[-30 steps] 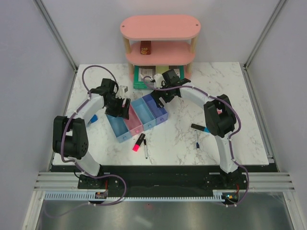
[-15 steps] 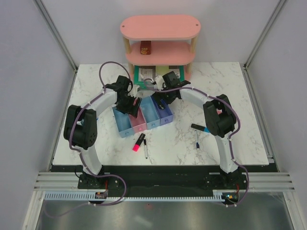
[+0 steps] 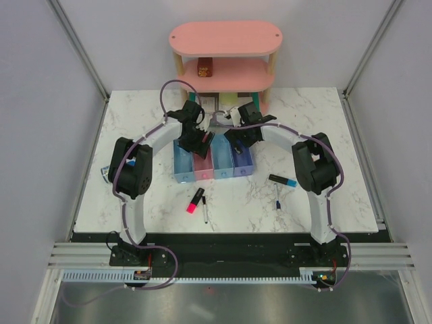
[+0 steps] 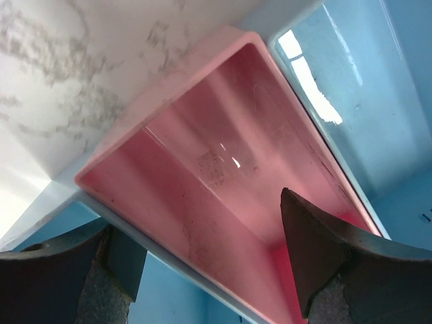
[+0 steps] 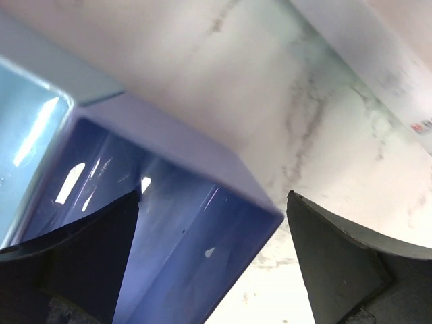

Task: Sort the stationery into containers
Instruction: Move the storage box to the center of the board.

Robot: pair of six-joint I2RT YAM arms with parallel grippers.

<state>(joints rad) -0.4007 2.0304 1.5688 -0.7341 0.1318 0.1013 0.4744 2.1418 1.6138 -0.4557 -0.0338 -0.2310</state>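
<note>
Glossy plastic trays (image 3: 213, 173) — scuffed inside, marble-look table (image 3: 337, 148) — smooth

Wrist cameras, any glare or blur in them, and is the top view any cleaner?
Left wrist: white glare streak on the light blue tray, dark fingers soft at the bottom edge. Right wrist: small highlights inside the purple-blue tray, fingers blurred too. Top external: evenly lit, sharp.

Four joined trays (image 3: 212, 175), light blue, pink, light blue and purple-blue, stand mid-table. Nearer lie a pink highlighter (image 3: 196, 200), a black-and-blue highlighter (image 3: 282, 180) and two thin pens (image 3: 204, 210).
</note>
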